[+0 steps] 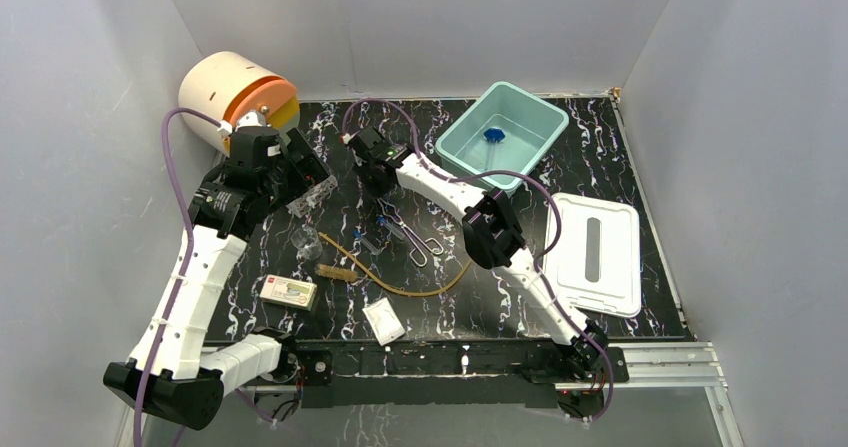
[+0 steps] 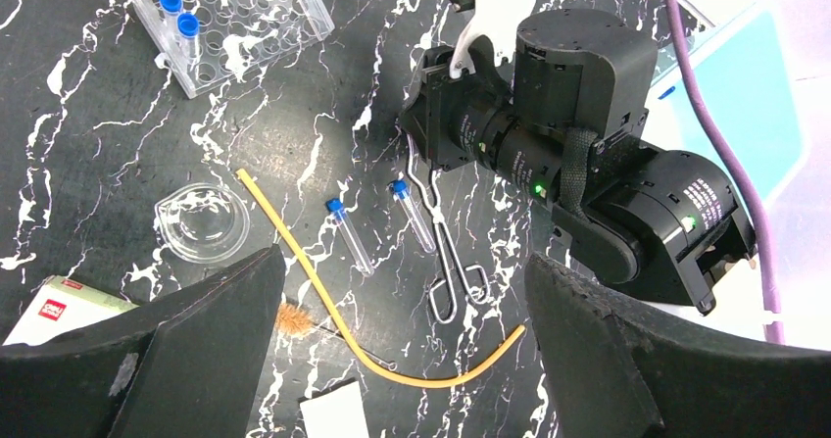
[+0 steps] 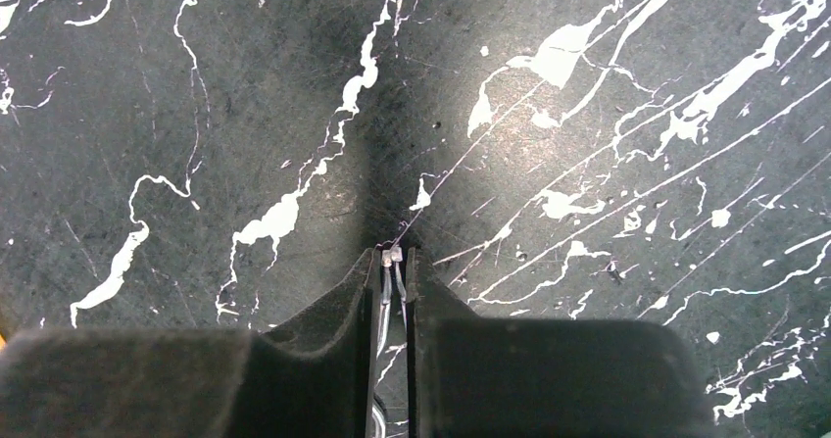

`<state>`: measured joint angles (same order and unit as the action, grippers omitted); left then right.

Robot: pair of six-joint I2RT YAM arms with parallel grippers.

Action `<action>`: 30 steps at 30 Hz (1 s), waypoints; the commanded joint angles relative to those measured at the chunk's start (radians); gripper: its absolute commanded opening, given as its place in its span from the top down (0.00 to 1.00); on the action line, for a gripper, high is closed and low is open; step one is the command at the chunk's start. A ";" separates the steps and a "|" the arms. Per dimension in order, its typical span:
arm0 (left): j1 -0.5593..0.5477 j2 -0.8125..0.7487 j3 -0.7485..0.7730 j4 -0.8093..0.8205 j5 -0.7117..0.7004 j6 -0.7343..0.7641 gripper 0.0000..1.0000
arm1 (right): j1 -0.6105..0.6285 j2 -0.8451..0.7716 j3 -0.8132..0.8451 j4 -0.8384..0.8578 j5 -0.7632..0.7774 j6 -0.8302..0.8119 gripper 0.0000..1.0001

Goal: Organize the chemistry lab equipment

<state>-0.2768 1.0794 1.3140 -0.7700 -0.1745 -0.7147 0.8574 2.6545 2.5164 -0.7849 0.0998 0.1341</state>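
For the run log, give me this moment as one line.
right gripper: jaws shut on metal tongs tips | left gripper: jaws open, empty, above test tubes | tongs handles on table

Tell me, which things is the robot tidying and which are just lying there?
Job: tongs in right claw, rubber tube, capped test tubes, clear rack, glass dish, white packet.
Just lying: teal tub, white lid, orange drum.

Left tool (image 2: pixel 400 267) wide, right tool (image 3: pixel 392 262) tight
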 commanded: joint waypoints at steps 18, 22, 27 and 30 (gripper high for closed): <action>0.003 -0.036 -0.170 0.176 0.226 -0.002 0.08 | -0.095 -0.419 -0.315 0.063 0.015 0.116 1.00; 0.002 -0.007 -0.258 0.329 0.409 0.005 0.09 | -0.101 -0.515 -0.426 0.118 0.013 0.156 1.00; -0.002 0.080 -0.347 0.498 0.589 -0.006 0.15 | -0.113 -0.626 -0.564 0.168 0.010 0.204 1.00; -0.014 0.115 -0.403 0.618 0.654 -0.024 0.16 | -0.125 -0.690 -0.636 0.197 -0.004 0.233 1.00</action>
<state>-0.2787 1.1664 0.9668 -0.3454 0.3054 -0.7219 0.7517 2.0727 1.9457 -0.6678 0.1173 0.3050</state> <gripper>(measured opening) 0.849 0.188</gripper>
